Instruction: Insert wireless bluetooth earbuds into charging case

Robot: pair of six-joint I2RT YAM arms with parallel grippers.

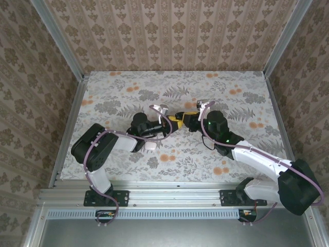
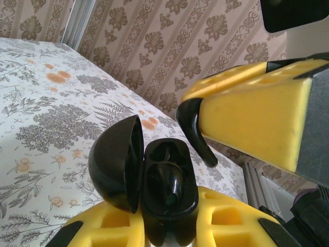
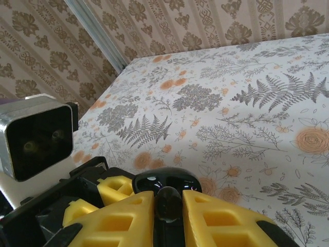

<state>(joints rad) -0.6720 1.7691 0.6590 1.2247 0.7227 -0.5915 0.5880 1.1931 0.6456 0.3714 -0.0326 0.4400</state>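
Clamped between yellow fingers (image 2: 231, 216) of left gripper (image 1: 167, 122), open black charging case (image 2: 169, 206) with one earbud (image 2: 167, 182) lying inside, over middle of floral table (image 2: 46, 103), and just beside its rim, second black earbud (image 2: 198, 136) pinched in closed right gripper (image 3: 167, 203).

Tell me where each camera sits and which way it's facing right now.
Top external: above and behind the bases, looking down on the floral table; both arms show.
Left wrist: on the left arm, looking along the left gripper, shut on the open black charging case, toward the wall.
Right wrist: on the right arm, looking across the table past the right gripper, shut on an earbud.
Both wrist views share the table and wall.
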